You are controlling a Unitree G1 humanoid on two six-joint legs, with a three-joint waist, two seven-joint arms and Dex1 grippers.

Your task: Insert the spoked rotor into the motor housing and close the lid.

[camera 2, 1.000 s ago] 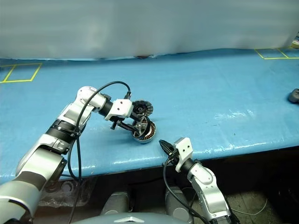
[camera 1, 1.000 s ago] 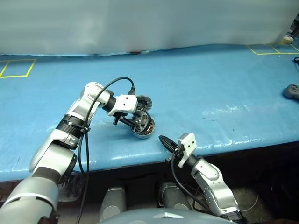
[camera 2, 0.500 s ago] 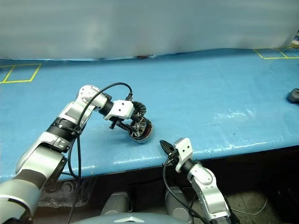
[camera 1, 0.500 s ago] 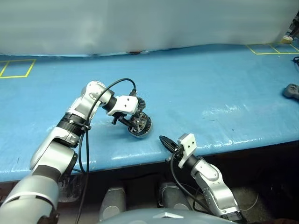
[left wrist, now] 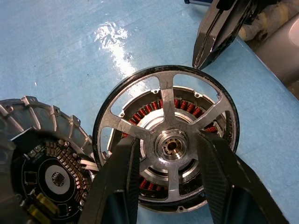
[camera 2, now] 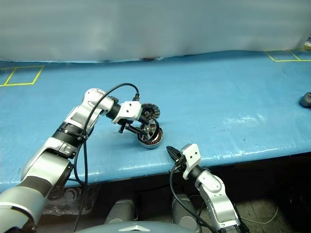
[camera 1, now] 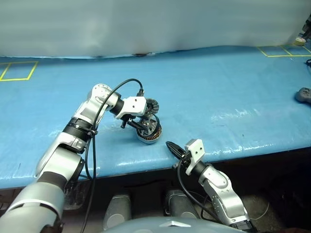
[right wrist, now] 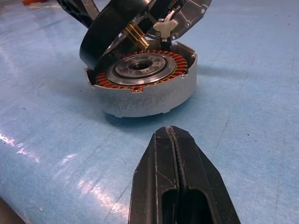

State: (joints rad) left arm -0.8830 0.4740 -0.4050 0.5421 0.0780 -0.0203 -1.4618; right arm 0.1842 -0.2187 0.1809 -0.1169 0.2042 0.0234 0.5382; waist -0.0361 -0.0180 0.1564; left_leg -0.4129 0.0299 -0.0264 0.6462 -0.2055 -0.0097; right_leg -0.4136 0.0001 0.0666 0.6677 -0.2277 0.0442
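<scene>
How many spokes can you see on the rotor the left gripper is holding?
4 clearly. On the silver spoked metal rotor, one spoke runs up to the rim, two go out to either side, and one goes down between the left gripper fingers.

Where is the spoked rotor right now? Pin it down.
The spoked rotor is held in the left hand, tilted over the motor housing, near the blue table's front edge.
</scene>
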